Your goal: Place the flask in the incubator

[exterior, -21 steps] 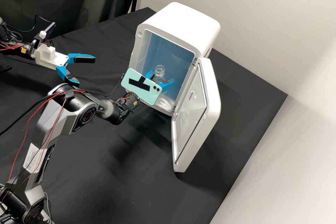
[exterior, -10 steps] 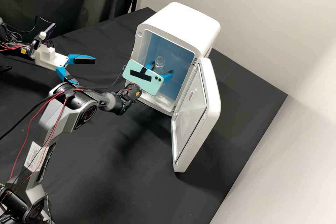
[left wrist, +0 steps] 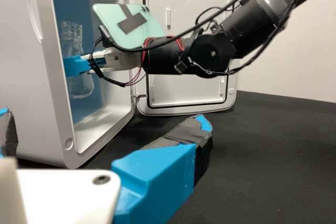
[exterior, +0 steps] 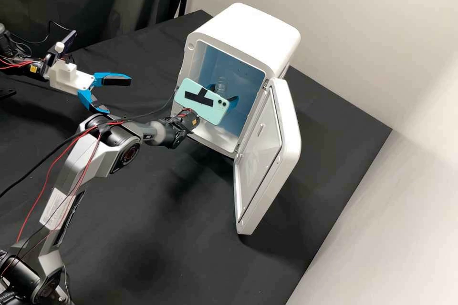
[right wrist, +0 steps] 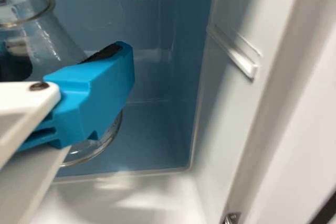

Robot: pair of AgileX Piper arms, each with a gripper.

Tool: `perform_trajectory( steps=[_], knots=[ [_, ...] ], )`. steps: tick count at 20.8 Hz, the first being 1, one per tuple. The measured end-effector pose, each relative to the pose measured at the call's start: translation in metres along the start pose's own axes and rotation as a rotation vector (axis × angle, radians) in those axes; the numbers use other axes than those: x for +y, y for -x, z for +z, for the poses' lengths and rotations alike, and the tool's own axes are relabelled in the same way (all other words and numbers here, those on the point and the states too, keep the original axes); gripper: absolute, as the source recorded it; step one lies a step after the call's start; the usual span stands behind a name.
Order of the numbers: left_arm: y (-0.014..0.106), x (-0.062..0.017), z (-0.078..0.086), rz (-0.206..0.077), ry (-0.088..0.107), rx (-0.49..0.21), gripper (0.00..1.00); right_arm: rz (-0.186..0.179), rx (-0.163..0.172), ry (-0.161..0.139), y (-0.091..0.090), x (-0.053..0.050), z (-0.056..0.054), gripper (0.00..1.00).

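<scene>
A white incubator [exterior: 248,33] with a blue inside stands at the bench's far side, its door [exterior: 269,152] swung wide open. A clear glass flask [exterior: 220,86] is upright inside the chamber, toward the back. My right gripper [exterior: 224,97] is inside the chamber, shut on the flask [right wrist: 31,35], one blue finger [right wrist: 94,95] against the glass. From the left wrist view the flask [left wrist: 73,51] is behind the door frame with the right gripper [left wrist: 79,69] on it. My left gripper [exterior: 116,95] hangs open over the bench, left of the incubator, holding nothing.
A mint-green phone [exterior: 205,100] strapped on the right wrist covers most of that gripper from above. The open door stands to the right of the chamber mouth. Cables run along the right arm [exterior: 109,143]. Bare black bench [exterior: 167,224] lies in front.
The right arm has pushed farther into the incubator, carrying the flask deeper toward the back wall. The left arm has stayed put.
</scene>
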Motion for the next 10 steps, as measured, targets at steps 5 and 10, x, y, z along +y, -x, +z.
perform_trajectory(
  steps=[5, 10],
  knots=[
    [0.000, -0.0004, 0.000, -0.001, 0.000, 0.000, 1.00, -0.003, 0.003, 0.001, -0.019, 0.005, -0.007, 0.00],
    [-0.002, -0.0012, -0.001, -0.004, 0.001, 0.001, 1.00, -0.016, -0.006, 0.008, -0.035, 0.006, -0.014, 0.00]
  ],
)
